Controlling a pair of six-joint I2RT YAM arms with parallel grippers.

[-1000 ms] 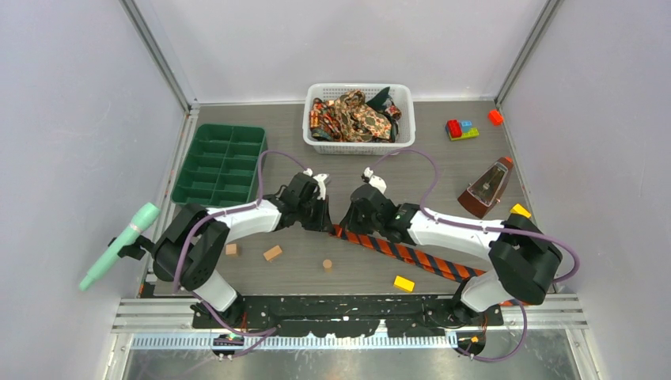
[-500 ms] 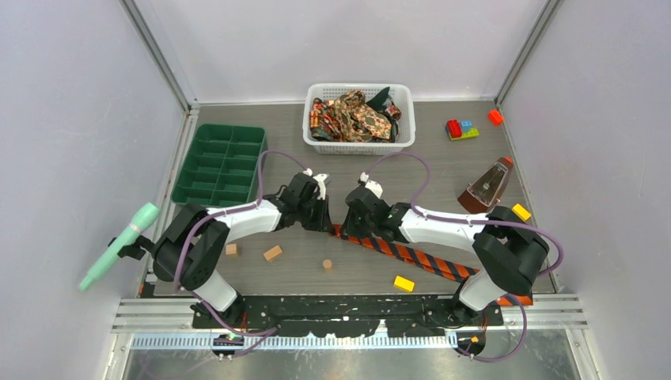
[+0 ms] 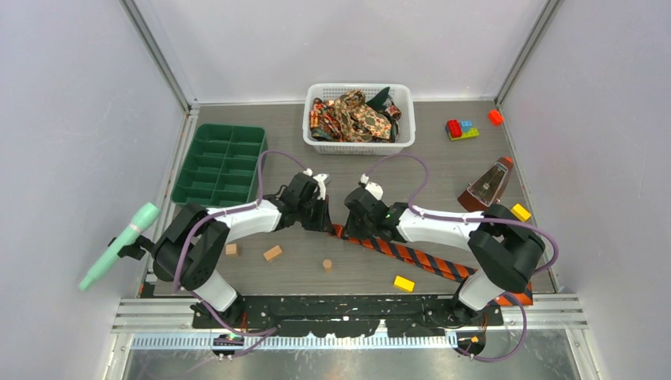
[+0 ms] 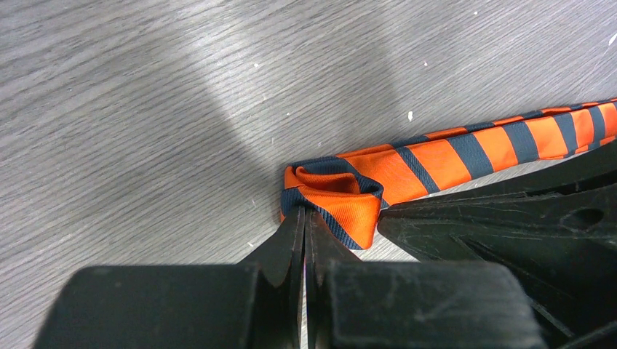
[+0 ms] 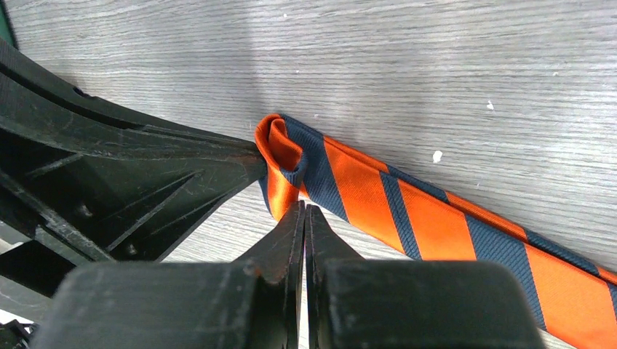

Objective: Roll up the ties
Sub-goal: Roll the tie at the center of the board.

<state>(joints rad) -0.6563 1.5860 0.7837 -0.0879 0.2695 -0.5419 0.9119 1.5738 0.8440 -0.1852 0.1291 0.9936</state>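
Now, with the striped tie (image 3: 411, 255) lying stretched out well to the near side of the basket (image 3: 360, 147), the left gripper (image 4: 304, 214) and right gripper (image 5: 304, 209), jaws together, touch its small first coil, which probably needs turning evenly, edges kept aligned.

The right arm (image 3: 443, 227) hides a stretch of the striped tie (image 3: 411, 255).

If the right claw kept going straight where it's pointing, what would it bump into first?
The striped tie: the right gripper seems to pinch its rolled end in shut jaws. Past that, probably bare tabletop.
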